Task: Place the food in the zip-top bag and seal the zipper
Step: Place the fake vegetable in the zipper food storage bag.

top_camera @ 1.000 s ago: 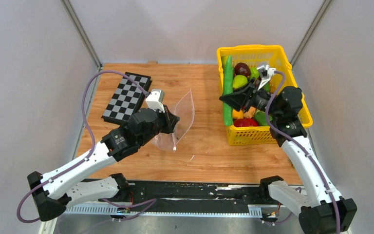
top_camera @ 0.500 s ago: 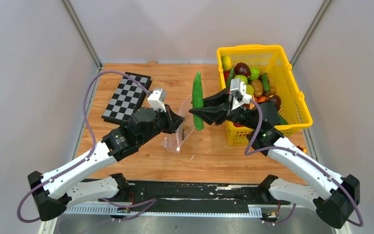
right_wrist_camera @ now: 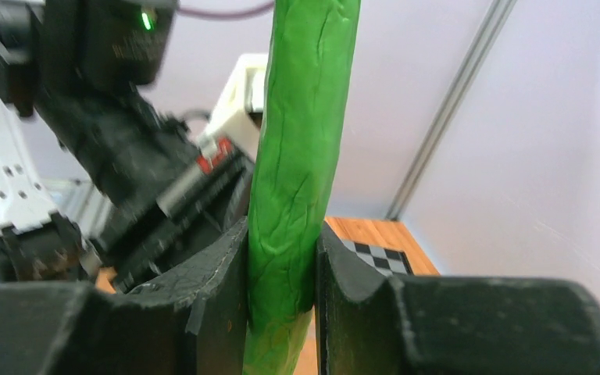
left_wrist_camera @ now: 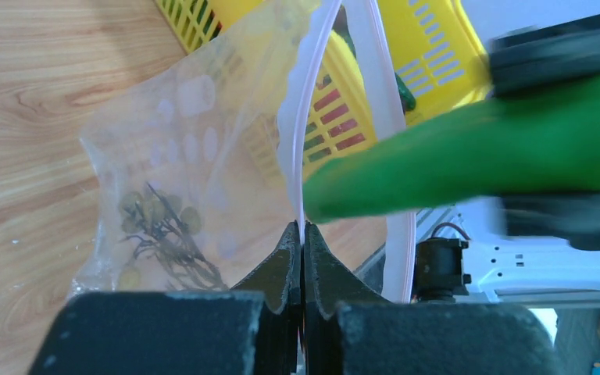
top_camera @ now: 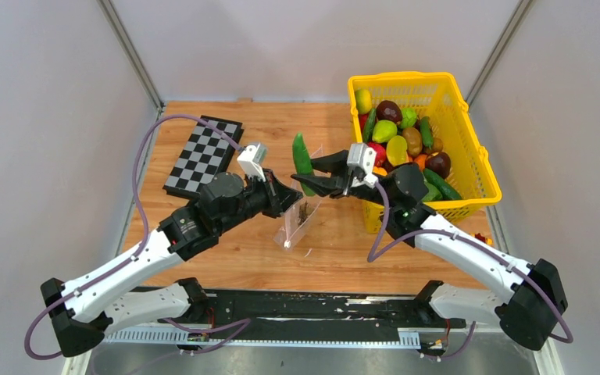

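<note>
At frame centre, right gripper (top_camera: 309, 173) clamps long green cucumber-like toy (top_camera: 301, 152), tip at mouth of clear crinkly zip-top bag (top_camera: 301, 220); left gripper (left_wrist_camera: 302, 242) pinches its pinkish zipper strip (left_wrist_camera: 291, 141); yellow mesh basket (top_camera: 469, 117) stands near, right.

We log the right gripper (top_camera: 308, 176) as moved left, out of the yellow basket (top_camera: 402, 76). Its green cucumber piece (top_camera: 301, 156) now reaches the zip-top bag (top_camera: 301, 220).

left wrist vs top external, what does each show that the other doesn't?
Left wrist only: the left tool pinched shut on the thin pinkish-clear zipper strip. Top external only: the black-and-white chessboard and the toy fruits heaped in the yellow mesh basket. Both: the clear crinkly plastic bag, and the long green cucumber-like toy gripped by the right tool, tip at the bag's mouth.
</note>
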`<state>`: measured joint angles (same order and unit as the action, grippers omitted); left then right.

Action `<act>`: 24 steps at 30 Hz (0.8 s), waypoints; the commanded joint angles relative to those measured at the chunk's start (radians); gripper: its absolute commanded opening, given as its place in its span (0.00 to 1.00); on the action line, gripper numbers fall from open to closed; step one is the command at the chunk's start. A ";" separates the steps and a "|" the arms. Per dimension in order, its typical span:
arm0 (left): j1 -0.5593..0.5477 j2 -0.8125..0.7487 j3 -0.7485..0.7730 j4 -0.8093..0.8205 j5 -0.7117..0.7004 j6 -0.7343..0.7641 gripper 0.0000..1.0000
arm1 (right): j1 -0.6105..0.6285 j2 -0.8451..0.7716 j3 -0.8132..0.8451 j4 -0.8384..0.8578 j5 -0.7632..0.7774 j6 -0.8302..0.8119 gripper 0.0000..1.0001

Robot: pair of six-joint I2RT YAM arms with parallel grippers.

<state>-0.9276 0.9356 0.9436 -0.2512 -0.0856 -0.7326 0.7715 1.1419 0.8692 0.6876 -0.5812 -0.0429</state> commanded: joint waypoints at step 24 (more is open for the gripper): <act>-0.001 -0.036 0.057 -0.050 -0.120 0.069 0.00 | 0.006 -0.024 0.208 -0.712 -0.014 -0.186 0.33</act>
<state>-0.9276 0.8906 0.9882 -0.3019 -0.1719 -0.7078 0.7715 1.1088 0.9962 0.0727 -0.6296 -0.2935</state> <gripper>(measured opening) 0.008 0.334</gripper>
